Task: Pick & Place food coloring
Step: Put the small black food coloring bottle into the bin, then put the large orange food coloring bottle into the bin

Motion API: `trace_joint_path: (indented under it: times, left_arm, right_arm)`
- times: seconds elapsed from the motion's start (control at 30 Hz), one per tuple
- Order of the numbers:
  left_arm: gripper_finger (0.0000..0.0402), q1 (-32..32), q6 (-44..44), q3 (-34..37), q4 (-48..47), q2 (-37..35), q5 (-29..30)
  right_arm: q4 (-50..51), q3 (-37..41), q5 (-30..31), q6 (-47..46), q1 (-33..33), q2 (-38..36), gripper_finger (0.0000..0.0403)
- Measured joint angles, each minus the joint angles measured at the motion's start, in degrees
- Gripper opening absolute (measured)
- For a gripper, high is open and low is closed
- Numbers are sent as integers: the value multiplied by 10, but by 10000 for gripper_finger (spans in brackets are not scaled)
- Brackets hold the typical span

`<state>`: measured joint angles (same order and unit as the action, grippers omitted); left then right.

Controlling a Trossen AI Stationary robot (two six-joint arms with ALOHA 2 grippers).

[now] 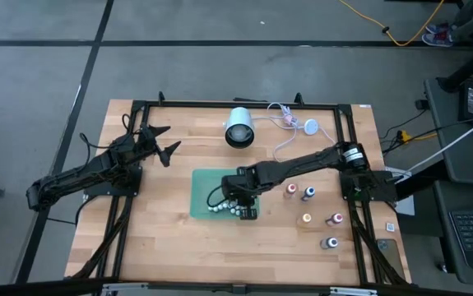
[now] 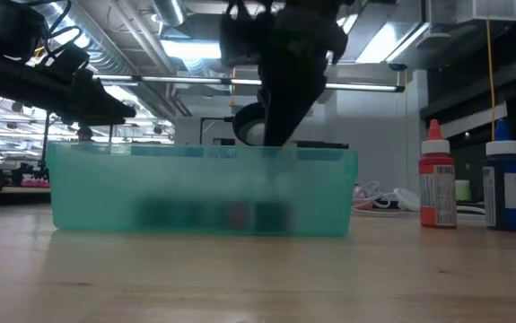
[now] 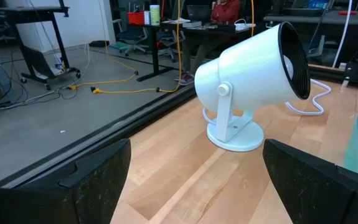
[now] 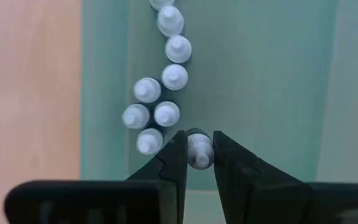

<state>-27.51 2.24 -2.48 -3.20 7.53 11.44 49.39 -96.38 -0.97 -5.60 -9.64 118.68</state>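
A green translucent tray (image 1: 207, 185) lies mid-table and also shows in the low view (image 2: 105, 193). Several tiny white-capped food coloring bottles (image 4: 166, 93) stand inside it near its front edge. My right gripper (image 4: 198, 158) reaches down into the tray (image 1: 241, 209) and is shut on one of these bottles (image 4: 198, 148). Several more bottles stand upright on the wood to the tray's right, among them a red one (image 2: 437, 179) and a blue one (image 2: 506, 184). My left gripper (image 1: 165, 145) waits open and empty at the table's far left, and its wide-apart fingers frame the left wrist view (image 3: 194, 180). My right gripper pinches the bottle between its two fingers, by its white cap (image 4: 197, 138). The fingers come from above, pointing down. The bottle stands upright with its cap up, inside the tray. Whether its base rests on the tray floor does not show.
A white round lamp (image 1: 238, 127) stands at the far middle of the table, with its white cable (image 1: 289, 123) beside it; it fills the left wrist view (image 3: 253, 74). The loose bottles (image 1: 308, 205) take up the table's right part. Bare wood lies left of the tray.
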Motion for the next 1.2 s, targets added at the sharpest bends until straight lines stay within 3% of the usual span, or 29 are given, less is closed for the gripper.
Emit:
trace_joint_path:
  times: [0.67, 1.03, 1.2]
  left_arm:
    - [361, 0, 0, 0, 0, 0, 0]
    - [361, 0, 0, 0, 0, 0, 0]
    - [361, 0, 0, 0, 0, 0, 0]
  right_arm:
    - [-3, 0, -6, -33, 7, 42, 75]
    - [1, 0, -10, -46, 6, 41, 155]
    - [13, 0, -5, -46, 7, 25, 170]
